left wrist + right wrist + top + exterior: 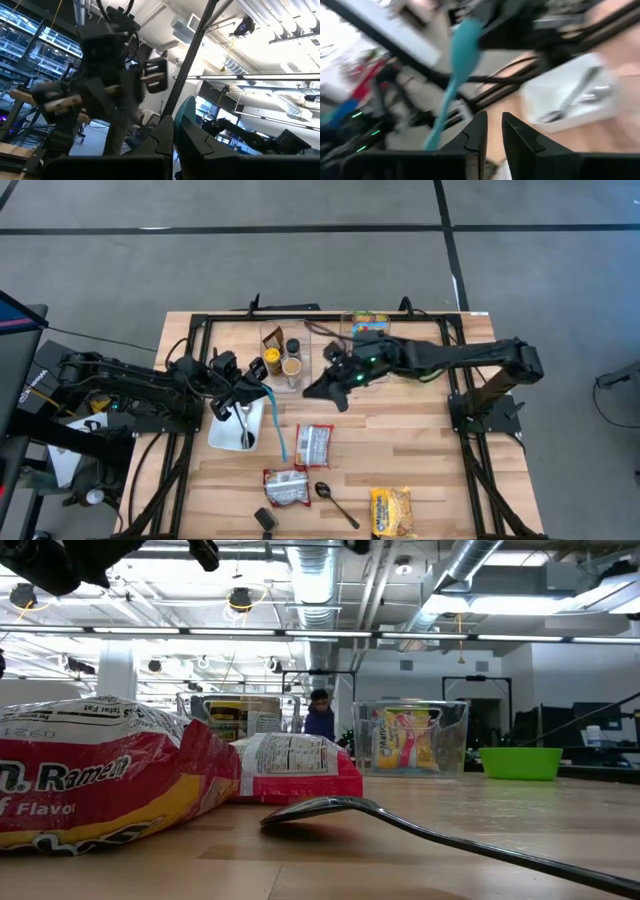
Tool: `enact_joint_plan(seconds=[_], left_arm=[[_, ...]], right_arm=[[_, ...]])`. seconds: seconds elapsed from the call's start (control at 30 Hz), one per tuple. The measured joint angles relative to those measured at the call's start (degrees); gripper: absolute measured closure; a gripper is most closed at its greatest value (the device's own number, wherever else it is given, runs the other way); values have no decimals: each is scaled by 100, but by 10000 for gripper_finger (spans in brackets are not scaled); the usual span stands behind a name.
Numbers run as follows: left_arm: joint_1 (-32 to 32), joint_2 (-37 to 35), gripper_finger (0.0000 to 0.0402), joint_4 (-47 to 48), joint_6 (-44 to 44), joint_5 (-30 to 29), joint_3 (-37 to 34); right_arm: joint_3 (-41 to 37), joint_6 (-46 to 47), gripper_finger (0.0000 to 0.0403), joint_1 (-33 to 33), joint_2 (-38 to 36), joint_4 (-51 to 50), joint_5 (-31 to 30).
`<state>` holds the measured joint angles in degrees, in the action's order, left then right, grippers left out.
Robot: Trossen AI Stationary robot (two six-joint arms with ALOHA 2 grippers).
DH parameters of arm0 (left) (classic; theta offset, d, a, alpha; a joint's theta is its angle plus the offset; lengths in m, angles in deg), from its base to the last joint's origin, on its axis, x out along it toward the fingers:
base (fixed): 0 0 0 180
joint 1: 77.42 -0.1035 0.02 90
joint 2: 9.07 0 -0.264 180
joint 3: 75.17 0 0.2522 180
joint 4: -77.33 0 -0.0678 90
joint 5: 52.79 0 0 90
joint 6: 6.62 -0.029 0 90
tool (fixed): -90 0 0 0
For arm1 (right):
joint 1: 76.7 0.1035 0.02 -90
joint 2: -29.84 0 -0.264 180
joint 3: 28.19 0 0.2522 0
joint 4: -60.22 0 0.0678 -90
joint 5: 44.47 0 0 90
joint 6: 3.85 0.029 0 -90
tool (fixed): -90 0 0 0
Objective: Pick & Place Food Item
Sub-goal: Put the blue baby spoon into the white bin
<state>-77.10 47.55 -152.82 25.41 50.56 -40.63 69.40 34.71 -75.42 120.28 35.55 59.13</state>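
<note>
Two red-and-white ramen packets (313,445) (287,487) and a yellow packet (392,510) lie flat on the wooden table; the low view shows one of the ramen packets (100,785) close up. My left gripper (250,393) is at the table's left, above a white tray (222,430), shut on a teal utensil (277,428). My right gripper (325,390) hovers over the table's middle and points toward the left arm. Its fingers (479,132) stand a narrow gap apart with nothing between them. My left gripper pinches the teal utensil near one end (188,111) between its two fingers, and a short teal piece sticks out past the fingertips. The long part (281,442) runs from the fingers toward the table's near edge, lifted clear of the table.
The white tray holds metal cutlery (245,430). Clear containers (285,352) (368,323) stand at the back, one with colourful packets. A metal spoon (336,502) and a small black object (265,520) lie near the front edge. A person (320,718) shows far behind the table.
</note>
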Motion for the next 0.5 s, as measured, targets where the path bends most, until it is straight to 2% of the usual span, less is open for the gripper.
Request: enact_joint_plan(seconds=[0.1,0.27,0.4,0.5], left_arm=[[0,-1,399,2,-2,-55,0],[0,-2,399,8,-195,-517,0],[-2,-2,399,140,-476,-1245,0],[-2,-2,399,442,-751,-1792,0]], right_arm=[[1,-15,360,58,-257,-624,-710],[1,52,374,208,-536,-1486,-1710],[1,283,386,288,-544,-1943,-2196],[7,390,393,288,-480,-2171,-2292]])
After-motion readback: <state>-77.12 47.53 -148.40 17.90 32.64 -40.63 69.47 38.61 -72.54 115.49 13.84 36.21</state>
